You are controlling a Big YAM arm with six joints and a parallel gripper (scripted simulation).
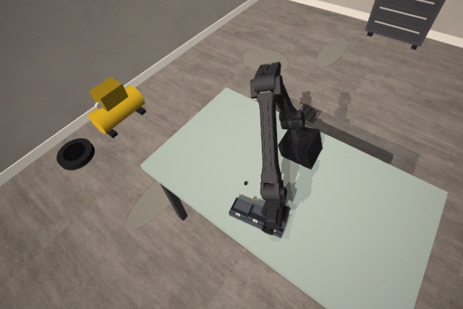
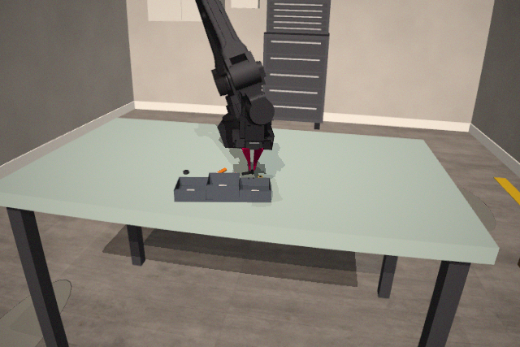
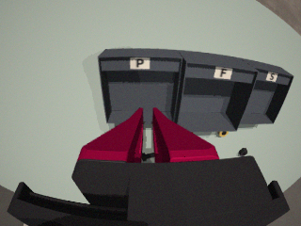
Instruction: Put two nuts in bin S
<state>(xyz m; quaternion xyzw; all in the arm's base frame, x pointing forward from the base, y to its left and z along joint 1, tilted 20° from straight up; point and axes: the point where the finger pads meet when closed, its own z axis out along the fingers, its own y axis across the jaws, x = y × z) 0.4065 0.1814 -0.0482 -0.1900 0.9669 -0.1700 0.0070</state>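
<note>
My gripper (image 2: 252, 170) (image 3: 148, 114) is shut to a narrow gap, with nothing between the fingertips. It is low behind bin P (image 3: 139, 94) (image 2: 255, 197); the arm hides its fingers in the top view. Bin S (image 3: 261, 100) (image 2: 190, 195) (image 1: 241, 206) stands at the other end of the row; no thing shows inside it. A brass nut (image 3: 223, 134) (image 1: 255, 198) lies behind the bins, near F and S. A black nut (image 3: 243, 152) (image 2: 186, 171) (image 1: 245, 182) lies farther back behind S. Another brass nut (image 2: 260, 176) lies behind P.
Bin F (image 3: 207, 105) (image 2: 222, 193) stands between P and S, touching both. A black bolt (image 2: 248, 173) (image 3: 148, 156) lies under the fingers, seen partly through their gap. An orange piece (image 2: 221, 170) lies behind bin F. The bins stand near the table's edge.
</note>
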